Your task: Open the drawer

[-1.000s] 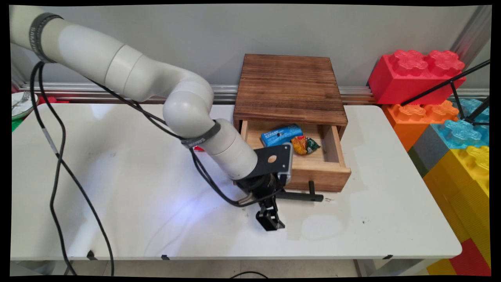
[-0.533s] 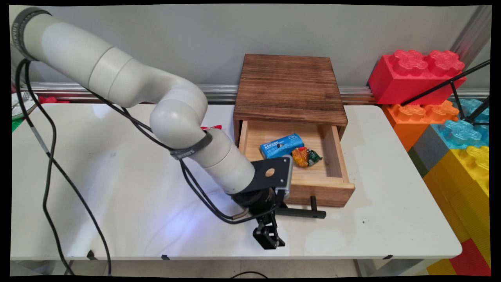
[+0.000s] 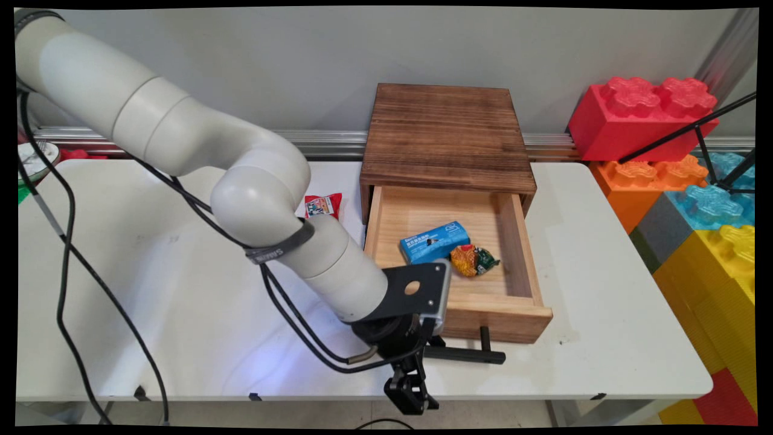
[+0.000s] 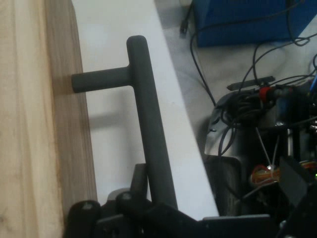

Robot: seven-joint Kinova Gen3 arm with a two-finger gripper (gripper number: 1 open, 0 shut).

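My gripper [image 3: 426, 356] is shut on the left end of a black bar handle [image 3: 468, 354] [image 4: 148, 124]. The handle belongs to a light wooden drawer [image 3: 501, 319]. The drawer stands pulled far out of a dark wooden cabinet [image 3: 447, 130], with its front close to the table's near edge. Inside the drawer lie a blue packet [image 3: 435, 241] and an orange-and-green snack packet [image 3: 474, 260]. In the hand view the bar runs up from between my fingers [image 4: 139, 182], and one post joins it to the drawer front [image 4: 29, 124].
A small red packet [image 3: 322, 205] lies on the table left of the cabinet. Large red, orange, blue and yellow toy bricks [image 3: 682, 175] are stacked past the table's right end, crossed by a black stand leg [image 3: 688, 130]. A bowl [image 3: 33, 160] sits at the far left.
My gripper has moved toward the table's near edge with the handle in it, and the drawer has slid further out of the cabinet. The packets rode along inside it.
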